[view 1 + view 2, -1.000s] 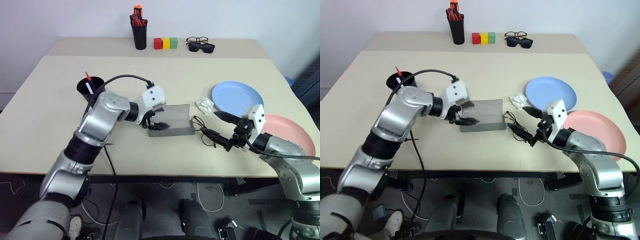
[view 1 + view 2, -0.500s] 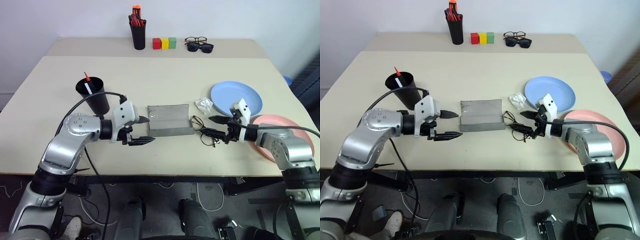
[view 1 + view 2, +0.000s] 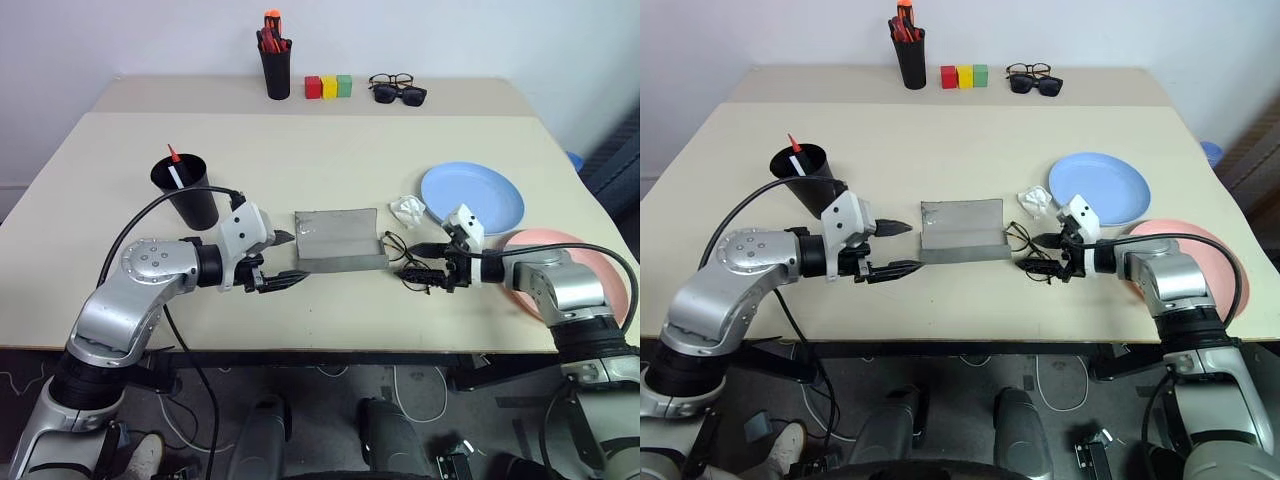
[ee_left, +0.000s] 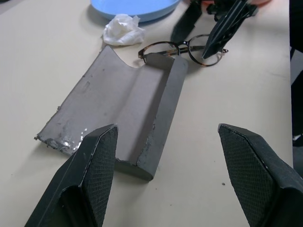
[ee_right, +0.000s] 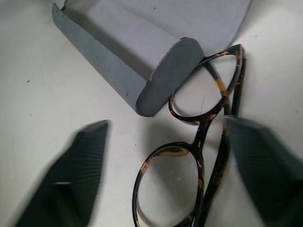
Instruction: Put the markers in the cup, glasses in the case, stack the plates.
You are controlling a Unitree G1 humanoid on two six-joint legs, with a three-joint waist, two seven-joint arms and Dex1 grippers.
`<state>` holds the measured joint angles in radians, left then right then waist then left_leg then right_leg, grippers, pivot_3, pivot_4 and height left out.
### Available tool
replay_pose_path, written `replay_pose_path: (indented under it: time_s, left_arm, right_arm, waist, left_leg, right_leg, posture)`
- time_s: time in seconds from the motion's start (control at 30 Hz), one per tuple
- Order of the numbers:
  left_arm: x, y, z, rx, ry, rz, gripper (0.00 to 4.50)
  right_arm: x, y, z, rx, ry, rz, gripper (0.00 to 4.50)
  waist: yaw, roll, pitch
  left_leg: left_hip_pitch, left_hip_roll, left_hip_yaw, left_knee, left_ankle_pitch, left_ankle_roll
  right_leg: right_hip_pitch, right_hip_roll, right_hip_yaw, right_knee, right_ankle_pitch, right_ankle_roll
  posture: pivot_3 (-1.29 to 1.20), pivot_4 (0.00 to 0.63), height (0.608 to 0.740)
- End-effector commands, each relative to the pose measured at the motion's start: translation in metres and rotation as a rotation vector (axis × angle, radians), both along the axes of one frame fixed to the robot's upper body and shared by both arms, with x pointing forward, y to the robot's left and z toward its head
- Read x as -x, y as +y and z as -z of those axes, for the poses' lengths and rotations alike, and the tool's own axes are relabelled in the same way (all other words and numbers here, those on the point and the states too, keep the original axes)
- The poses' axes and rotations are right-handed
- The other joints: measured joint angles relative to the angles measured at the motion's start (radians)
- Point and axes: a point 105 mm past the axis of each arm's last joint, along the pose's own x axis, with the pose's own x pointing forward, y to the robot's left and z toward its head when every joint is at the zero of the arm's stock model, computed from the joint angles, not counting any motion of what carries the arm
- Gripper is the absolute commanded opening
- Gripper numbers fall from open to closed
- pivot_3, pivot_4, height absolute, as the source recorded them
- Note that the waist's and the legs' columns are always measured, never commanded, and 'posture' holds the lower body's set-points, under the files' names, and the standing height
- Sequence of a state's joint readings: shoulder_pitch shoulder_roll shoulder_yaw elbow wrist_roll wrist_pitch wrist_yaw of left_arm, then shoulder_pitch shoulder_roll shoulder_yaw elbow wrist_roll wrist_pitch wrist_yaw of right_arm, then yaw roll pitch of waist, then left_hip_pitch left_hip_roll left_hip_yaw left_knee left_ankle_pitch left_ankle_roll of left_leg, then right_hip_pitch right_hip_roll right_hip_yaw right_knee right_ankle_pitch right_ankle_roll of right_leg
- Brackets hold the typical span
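A: Starting at the table's (image 3: 90, 200) left edge, what's there?

B: The black cup (image 3: 186, 188), well in from that edge, with the red-and-white marker (image 3: 179, 176) standing in it. Just in front of the cup, toward the near edge, the left gripper (image 3: 283, 262) points at the case, its fingers spread and empty.

A: And the case?

B: The grey case (image 4: 127, 114) lies mid-table, flap open flat, the trough on its near side bare. The glasses (image 5: 199, 156) lie on the table at its right end, one lens rim touching or almost touching the case's end wall.

A: The right gripper?

B: The right gripper (image 3: 423, 262) is down over the glasses, its fingers parted on either side of the frame; I cannot tell whether they grip it.

A: The plates?

B: The blue plate (image 3: 473, 196) sits near the right edge, the pink plate (image 3: 600, 268) beside it toward the near right corner, unstacked. A crumpled white scrap (image 3: 408, 209) lies at the blue plate's left rim.
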<state>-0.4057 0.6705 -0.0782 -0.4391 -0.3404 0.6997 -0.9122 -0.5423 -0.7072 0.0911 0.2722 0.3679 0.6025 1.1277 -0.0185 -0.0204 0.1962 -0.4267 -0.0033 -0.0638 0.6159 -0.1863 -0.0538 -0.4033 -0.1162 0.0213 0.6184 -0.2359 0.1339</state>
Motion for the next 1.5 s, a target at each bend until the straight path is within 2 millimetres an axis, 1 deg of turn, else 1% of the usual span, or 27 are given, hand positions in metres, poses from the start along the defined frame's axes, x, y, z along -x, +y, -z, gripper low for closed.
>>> replay_pose_path:
  time_s: [0.03, 0.17, 0.2, 0.37, 0.5, 0.57, 0.67, 0.73, 0.8, 0.93, 1.0, 1.1, 1.2, 1.37, 1.5]
  left_arm:
    - [0.002, 0.003, -0.011, 0.007, -0.051, -0.017, 3.46]
    - [0.003, 0.003, -0.011, 0.015, -0.050, -0.032, 3.46]
    - [0.003, 0.003, -0.011, 0.015, -0.050, -0.035, 3.46]
    - [0.002, 0.005, -0.011, 0.021, -0.056, -0.057, 3.46]
    - [0.003, 0.006, -0.007, 0.017, -0.052, -0.068, 3.46]
    - [0.004, 0.008, -0.007, 0.021, -0.046, -0.075, 3.46]
    - [0.007, 0.017, -0.005, 0.022, -0.027, -0.105, 3.46]
    - [0.009, 0.028, -0.002, 0.015, -0.011, -0.144, 3.46]
    - [0.013, 0.038, 0.003, 0.000, 0.003, -0.172, 3.46]
    - [0.016, 0.054, 0.006, 0.000, 0.018, -0.246, 3.46]
    - [0.016, 0.061, 0.008, -0.002, 0.019, -0.285, 3.46]
    - [0.015, 0.067, 0.009, 0.001, 0.020, -0.324, 3.46]
    - [0.019, 0.071, 0.013, -0.010, 0.025, -0.344, 3.46]
    - [0.021, 0.072, 0.012, -0.007, 0.019, -0.371, 3.46]
    - [0.022, 0.071, 0.011, -0.003, 0.014, -0.383, 3.46]
  right_arm:
    - [-0.004, 0.004, -0.009, -0.004, -0.033, -0.023, 2.09]
    - [-0.005, 0.006, -0.007, 0.001, -0.031, -0.029, 0.15]
    - [-0.005, 0.005, -0.007, 0.004, -0.030, -0.028, 0.07]
    - [-0.008, 0.001, -0.008, 0.024, -0.039, -0.016, 0.07]
    - [-0.013, -0.009, -0.017, 0.047, -0.079, 0.011, 0.07]
    - [-0.019, -0.013, -0.025, 0.052, -0.113, 0.030, 0.07]
    - [-0.026, -0.013, -0.044, 0.021, -0.179, 0.038, 0.07]
    - [-0.028, -0.002, -0.062, -0.032, -0.216, 0.021, 0.07]
    - [-0.026, 0.009, -0.075, -0.087, -0.231, -0.007, 0.07]
    - [-0.015, 0.040, -0.090, -0.206, -0.230, -0.097, 0.07]
    - [-0.007, 0.061, -0.095, -0.282, -0.233, -0.154, 0.07]
    - [0.003, 0.086, -0.099, -0.379, -0.241, -0.215, 0.07]
    - [0.007, 0.109, -0.100, -0.468, -0.271, -0.240, 0.07]
    - [0.006, 0.134, -0.092, -0.502, -0.284, -0.249, 0.07]
    - [-0.001, 0.146, -0.080, -0.488, -0.321, -0.241, 0.07]
  waist:
    - [0.001, 0.000, 0.000]
    - [0.000, 0.000, 0.000]
    - [0.000, 0.000, 0.000]
    - [0.001, 0.000, 0.000]
    - [0.001, 0.000, 0.000]
    - [0.001, 0.000, 0.000]
    - [-0.002, 0.000, 0.000]
    - [-0.003, 0.000, 0.000]
    - [-0.006, 0.000, 0.000]
    - [-0.003, 0.000, 0.000]
    - [-0.002, 0.000, 0.000]
    - [0.001, 0.000, 0.000]
    - [0.000, 0.000, 0.000]
    - [-0.001, 0.000, 0.000]
    - [-0.003, 0.001, 0.000]
  left_leg:
    - [0.000, 0.000, 0.000, 0.000, 0.000, 0.000]
    - [0.000, 0.000, 0.000, 0.000, 0.000, 0.000]
    - [0.000, 0.000, 0.000, 0.000, 0.000, 0.000]
    - [0.001, 0.000, 0.000, 0.000, 0.000, 0.000]
    - [0.001, 0.000, 0.000, 0.000, 0.000, 0.000]
    - [0.001, 0.000, 0.000, 0.000, 0.000, 0.000]
    - [0.001, 0.000, 0.000, 0.000, 0.000, 0.000]
    - [0.001, 0.000, 0.000, -0.001, 0.000, 0.000]
    - [0.001, 0.000, 0.000, -0.002, 0.000, 0.000]
    - [0.000, 0.000, 0.000, -0.003, 0.000, 0.000]
    - [0.000, 0.000, 0.000, -0.003, 0.000, 0.000]
    - [0.000, 0.000, 0.000, -0.002, 0.000, 0.000]
    - [0.000, 0.000, 0.000, -0.002, 0.000, 0.000]
    - [0.000, 0.000, 0.000, -0.003, 0.000, -0.001]
    - [0.000, 0.000, 0.000, -0.003, 0.000, -0.001]
  right_leg:
    - [0.000, 0.000, 0.000, 0.000, 0.000, 0.000]
    - [0.000, 0.000, 0.000, 0.000, 0.000, 0.000]
    - [0.000, 0.000, 0.000, 0.000, 0.000, 0.000]
    - [0.001, 0.000, 0.000, 0.000, 0.000, 0.000]
    - [0.001, 0.000, 0.000, 0.000, 0.000, 0.000]
    - [0.001, 0.000, 0.000, 0.000, 0.000, 0.000]
    - [0.001, 0.000, 0.000, 0.000, 0.000, 0.000]
    - [0.000, 0.000, 0.000, 0.000, 0.000, 0.000]
    - [-0.002, 0.000, 0.000, 0.000, 0.000, 0.000]
    - [-0.002, 0.000, 0.000, 0.000, 0.000, 0.000]
    - [-0.002, 0.000, 0.000, 0.000, 0.000, 0.000]
    - [-0.002, 0.000, 0.000, 0.000, 0.000, 0.000]
    - [-0.001, 0.000, 0.000, -0.001, 0.000, -0.001]
    - [-0.002, 0.000, 0.000, -0.001, 0.000, -0.001]
    - [-0.003, 0.000, 0.000, 0.000, 0.000, -0.001]
  posture:
    - [0.00, 0.150, 0.740]
    - [0.00, 0.150, 0.740]
    - [0.00, 0.150, 0.740]
    - [0.00, 0.150, 0.740]
    - [0.00, 0.150, 0.740]
    - [0.00, 0.150, 0.740]
    - [0.00, 0.150, 0.740]
    - [0.00, 0.150, 0.740]
    - [0.00, 0.150, 0.740]
    - [0.00, 0.150, 0.740]
    - [0.00, 0.150, 0.740]
    - [0.00, 0.150, 0.740]
    - [0.00, 0.150, 0.740]
    - [0.00, 0.150, 0.740]
    - [0.00, 0.150, 0.740]
